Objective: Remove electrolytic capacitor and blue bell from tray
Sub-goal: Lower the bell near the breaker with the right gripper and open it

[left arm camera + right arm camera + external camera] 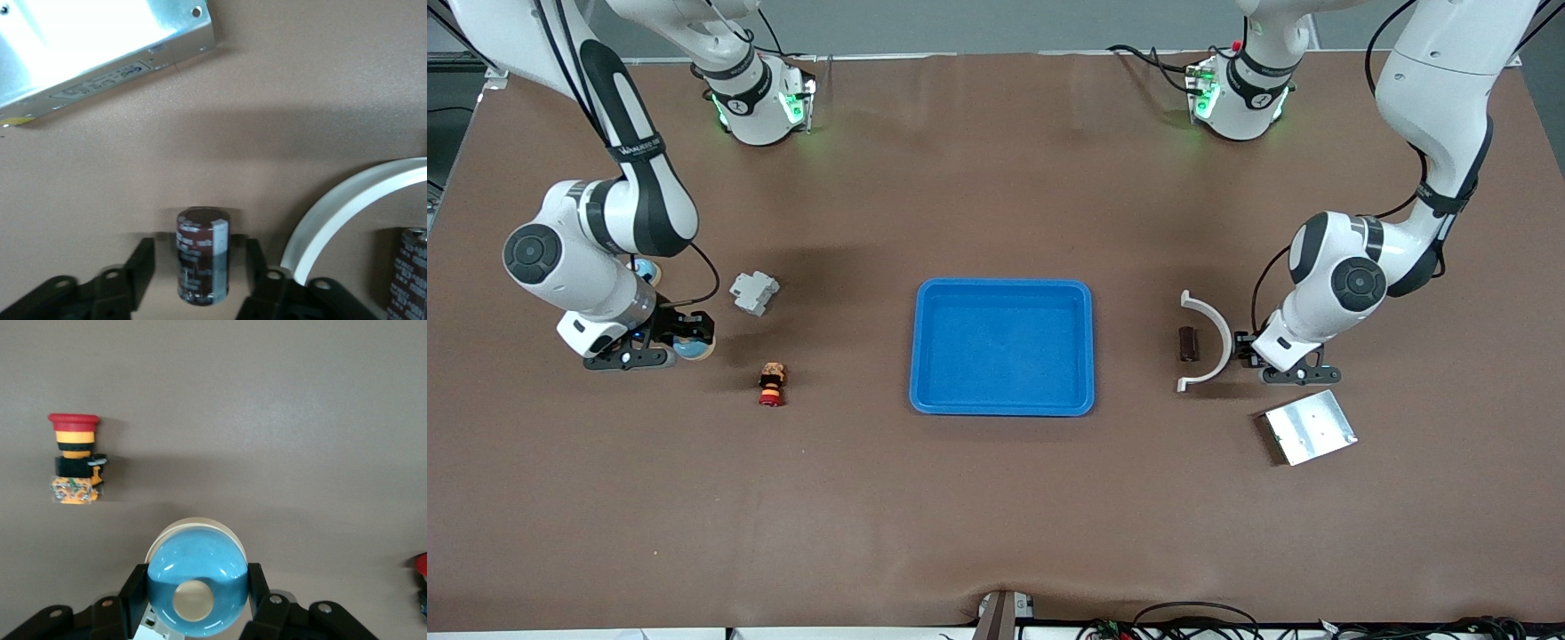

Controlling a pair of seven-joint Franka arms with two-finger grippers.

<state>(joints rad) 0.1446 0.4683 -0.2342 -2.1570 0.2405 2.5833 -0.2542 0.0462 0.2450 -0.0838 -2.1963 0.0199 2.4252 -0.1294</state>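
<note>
- Plate of silver metal [1307, 427] lies nearest the front camera, at the left arm's end of the table, just beside my left gripper [1285, 372].
- Toy figure with a red base lies toward the right arm's end, near my right gripper [685, 342] but apart from it.
- My left jaws are low at the table and parted. The capacitor [203, 263] sits between the fingers [141, 257] with a gap on each side, so nothing is gripped. It is already out of the tray [1002, 347].
- Risk: if I lift crooked, a finger could clip the capacitor and roll it into the white curved piece [1209, 342] or the plate.
- Tray in the middle of the table holds nothing.
- My right jaws are clamped on the blue bell [197, 567], high over the table and well apart from the tray. The bell is clear of the table.
- Risk: the bell is round and smooth, so letting go above the surface could send it rolling toward the toy figure.
- Second dark cylinder [1188, 344] lies inside the white curve and is easy to confuse with the capacitor.
- Grey block [754, 292] sits farther back.
</note>
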